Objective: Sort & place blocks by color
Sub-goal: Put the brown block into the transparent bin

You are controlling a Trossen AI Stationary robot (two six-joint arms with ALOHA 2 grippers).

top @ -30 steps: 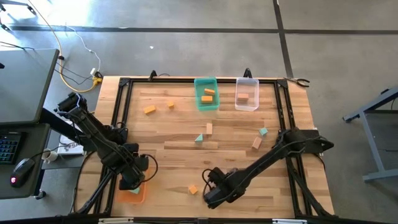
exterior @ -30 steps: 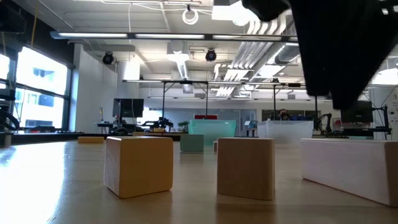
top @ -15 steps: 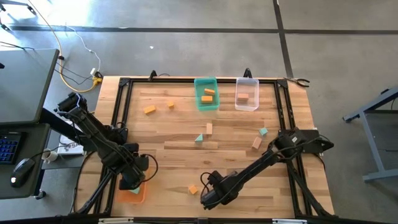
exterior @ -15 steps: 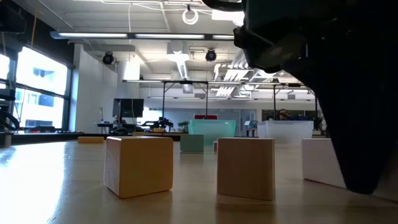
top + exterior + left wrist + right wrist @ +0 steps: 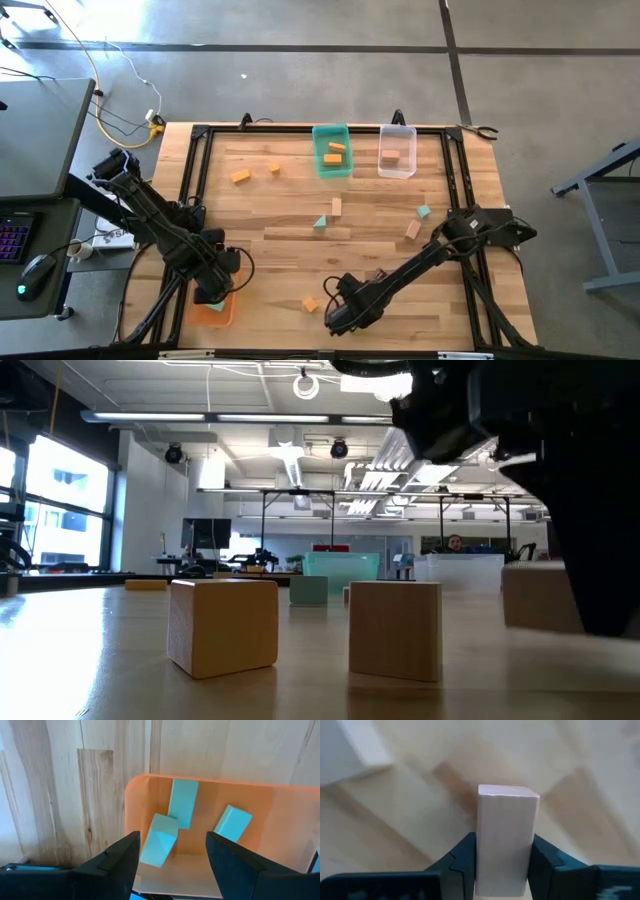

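My right gripper (image 5: 338,318) is near the table's near edge, shut on a plain tan bar (image 5: 508,820). In the low view the bar (image 5: 540,598) shows beside the dark right gripper (image 5: 590,540). My left gripper (image 5: 172,865) hangs open above the orange bin (image 5: 200,779) at the near left and touches nothing. Three teal blocks (image 5: 182,802) lie on that bin's floor. An orange cube (image 5: 222,625) and a tan block (image 5: 395,630) rest flat on the table close by. More orange (image 5: 240,176), teal (image 5: 321,222) and tan (image 5: 412,229) blocks are scattered over the table. My right gripper pinches the tan bar between its two fingers (image 5: 462,857), one on each long side (image 5: 485,850). The fingers point down across the bar, which sticks out past them. In the low view the bar hangs a little above the table, roughly level.
A teal bin (image 5: 332,150) with orange blocks and a clear bin (image 5: 397,150) with a tan block stand at the table's far edge. A black frame (image 5: 200,135) runs round the tabletop. Bare wood lies in the middle of the table.
My right gripper has come down over the tan bar, shifting slightly toward the table's right. The bar lay flat on the table a second ago and now hangs just clear of it in the gripper.
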